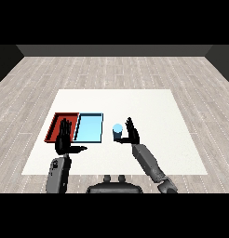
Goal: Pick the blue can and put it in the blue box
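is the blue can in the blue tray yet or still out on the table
Out. The blue can stands upright on the white table, right of the light blue tray, with the right hand open beside it.

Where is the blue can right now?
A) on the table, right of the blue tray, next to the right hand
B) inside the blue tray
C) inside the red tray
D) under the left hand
A: the blue can stands on the white table, right of the blue tray, with the right hand beside it, fingers straight.
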